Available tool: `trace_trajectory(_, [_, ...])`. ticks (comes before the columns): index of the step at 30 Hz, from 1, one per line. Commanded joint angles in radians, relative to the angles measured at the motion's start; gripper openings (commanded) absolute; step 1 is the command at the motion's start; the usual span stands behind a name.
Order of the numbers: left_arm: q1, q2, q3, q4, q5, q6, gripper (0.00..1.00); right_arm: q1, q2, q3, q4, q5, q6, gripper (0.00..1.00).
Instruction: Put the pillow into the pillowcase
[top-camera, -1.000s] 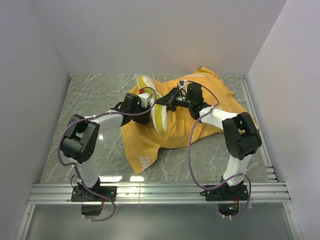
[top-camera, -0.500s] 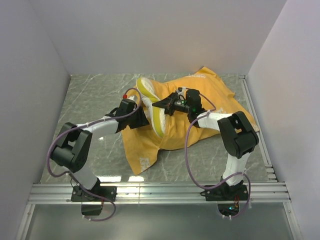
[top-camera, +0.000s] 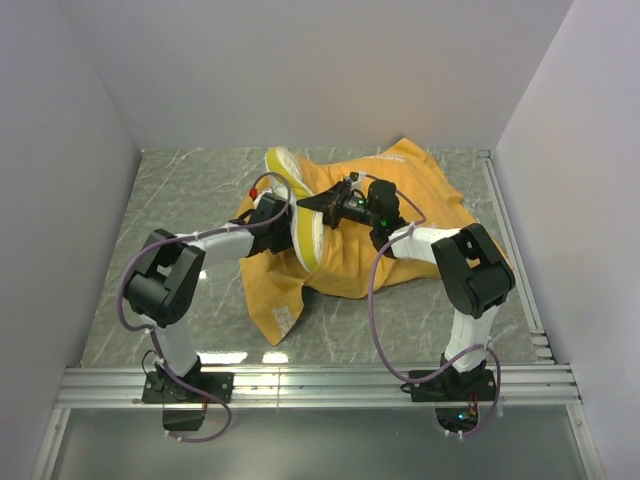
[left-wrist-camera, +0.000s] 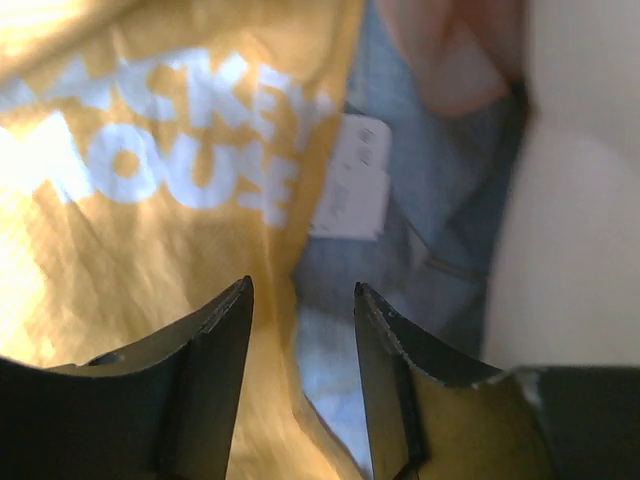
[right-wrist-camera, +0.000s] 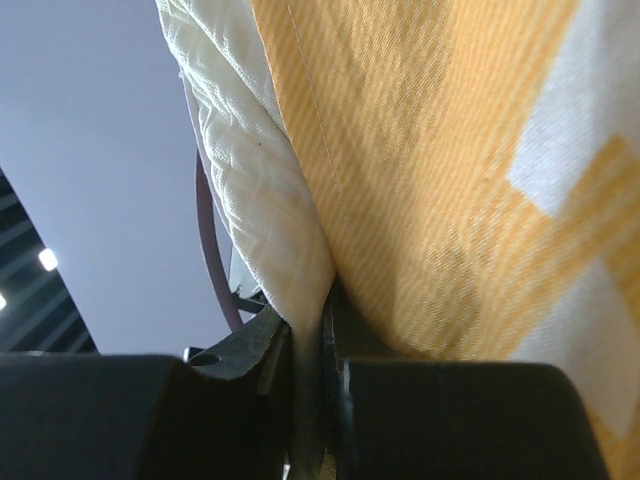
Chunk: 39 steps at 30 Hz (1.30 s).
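The pillowcase (top-camera: 380, 235) lies crumpled on the table, orange-yellow side up. The pillow (top-camera: 302, 215), cream with a yellow-green band, stands on edge at the pillowcase's left end. My right gripper (top-camera: 312, 204) is shut on the pillow's edge. In the right wrist view, quilted cream pillow (right-wrist-camera: 260, 190) fabric is pinched in the right gripper (right-wrist-camera: 312, 330), with orange pillowcase (right-wrist-camera: 450, 180) cloth beside it. My left gripper (top-camera: 282, 222) sits low against the pillow's left side. Its wrist view shows the left gripper (left-wrist-camera: 300, 290) open over the pillowcase (left-wrist-camera: 130, 250) hem, the blue inner side (left-wrist-camera: 440, 230), a white label (left-wrist-camera: 350, 190) and the pillow (left-wrist-camera: 580, 250).
The grey marbled table (top-camera: 190, 190) is walled in white on the left, back and right. An aluminium rail (top-camera: 320, 385) runs along the near edge and another (top-camera: 515, 250) down the right side. Purple cables loop off both arms.
The pillow's top has shifted left and back with the right gripper. My left gripper stayed almost in place against the pillow. Its jaws have narrowed a little.
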Motion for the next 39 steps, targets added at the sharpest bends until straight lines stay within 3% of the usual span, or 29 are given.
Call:
trace_trajectory(1, [-0.03,0.042,0.083,-0.081,-0.133,0.016,0.51,0.017,-0.04,-0.002,0.134,0.006,0.07,0.0])
trace_trajectory(9, [-0.04,0.14,0.142,-0.195,-0.224,0.113,0.35,0.025,-0.063,-0.022,0.152,0.014,0.097,0.0])
trace_trajectory(12, [-0.04,0.16,0.128,-0.181,-0.215,0.139,0.21,0.028,-0.063,-0.016,0.155,0.012,0.101,0.0])
trace_trajectory(14, [-0.035,0.173,0.14,-0.192,-0.201,0.158,0.0,0.029,-0.066,-0.021,0.152,0.011,0.094,0.0])
trace_trajectory(20, [0.038,0.055,0.081,-0.195,-0.109,0.228,0.0,0.012,-0.09,-0.044,0.059,-0.024,-0.036,0.0])
trace_trajectory(22, [0.078,-0.063,0.024,-0.168,-0.088,0.259,0.0,0.0,-0.1,-0.024,-0.076,-0.065,-0.141,0.0])
trace_trajectory(24, [0.126,-0.135,0.002,-0.163,-0.046,0.309,0.0,-0.017,-0.106,0.022,-0.318,-0.083,-0.364,0.0])
trace_trajectory(26, [0.166,-0.223,-0.004,-0.172,-0.019,0.364,0.0,-0.024,-0.107,0.051,-0.459,-0.084,-0.601,0.0])
trace_trajectory(27, [0.208,-0.251,-0.006,-0.174,0.0,0.38,0.0,-0.031,-0.107,0.091,-0.624,-0.08,-0.677,0.0])
trace_trajectory(29, [0.259,-0.307,-0.007,-0.172,0.024,0.418,0.0,-0.029,-0.094,0.123,-0.732,-0.086,-0.879,0.0])
trace_trajectory(30, [0.31,-0.318,-0.007,-0.171,0.025,0.429,0.0,-0.029,-0.09,0.16,-0.866,-0.061,-0.943,0.0])
trace_trajectory(32, [0.382,-0.346,-0.004,-0.157,0.06,0.448,0.0,-0.014,-0.074,0.203,-0.964,-0.049,-1.106,0.0])
trace_trajectory(39, [0.506,-0.369,0.037,-0.064,0.176,0.457,0.0,0.107,0.081,0.372,-1.511,0.006,-1.537,0.0])
